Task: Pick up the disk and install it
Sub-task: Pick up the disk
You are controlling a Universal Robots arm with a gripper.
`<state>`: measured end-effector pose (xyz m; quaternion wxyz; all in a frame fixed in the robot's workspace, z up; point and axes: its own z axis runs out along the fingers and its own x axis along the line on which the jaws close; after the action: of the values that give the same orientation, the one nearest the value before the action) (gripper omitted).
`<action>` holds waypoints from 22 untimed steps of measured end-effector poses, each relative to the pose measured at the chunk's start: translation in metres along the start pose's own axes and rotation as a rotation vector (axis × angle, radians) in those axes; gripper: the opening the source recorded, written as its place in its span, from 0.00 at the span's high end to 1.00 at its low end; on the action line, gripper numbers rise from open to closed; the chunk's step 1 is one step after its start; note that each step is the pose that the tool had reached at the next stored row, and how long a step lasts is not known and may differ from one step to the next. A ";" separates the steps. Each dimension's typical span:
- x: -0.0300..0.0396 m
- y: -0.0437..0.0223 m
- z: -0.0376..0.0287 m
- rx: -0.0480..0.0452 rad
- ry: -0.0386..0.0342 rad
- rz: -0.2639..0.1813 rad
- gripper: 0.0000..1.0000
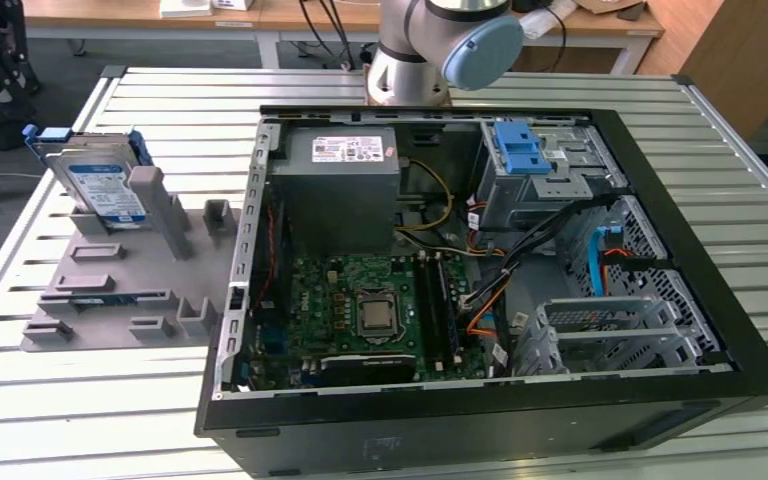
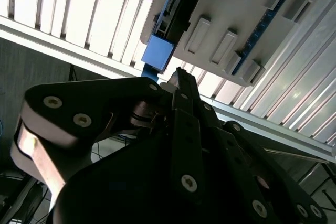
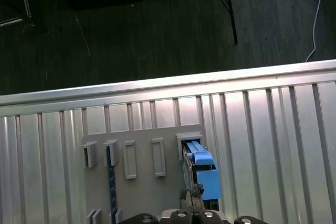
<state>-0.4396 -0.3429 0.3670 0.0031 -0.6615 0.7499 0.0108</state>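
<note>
The disk (image 1: 97, 180) stands on edge in a slot at the far corner of the grey holder (image 1: 117, 290), at the exterior view's left. It is silver with a blue-and-white label and a blue rail frame. In the first wrist view I look down on its blue top edge (image 3: 202, 169), and my gripper (image 3: 192, 195) hangs above it, fingertips together and holding nothing. In the second wrist view the black gripper (image 2: 178, 74) points at the blue end of the disk (image 2: 157, 51) in the grey holder (image 2: 236, 19), still apart from it.
An open computer case (image 1: 744, 340) lies on the slatted metal table (image 1: 171, 100), with a grey power-supply box (image 1: 344, 170), a motherboard (image 1: 371, 310) and a blue-latched drive bay (image 1: 524, 150). The table edge (image 3: 157, 93) runs close behind the holder, with dark floor beyond.
</note>
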 end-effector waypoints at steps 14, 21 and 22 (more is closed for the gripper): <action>0.0000 0.0000 0.0002 0.0002 0.0001 0.002 0.89; 0.0000 0.0000 0.0002 0.0001 0.0001 0.002 0.70; 0.0000 0.0000 0.0002 0.0001 0.0000 0.002 0.70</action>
<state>-0.4396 -0.3429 0.3668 0.0031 -0.6606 0.7506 0.0108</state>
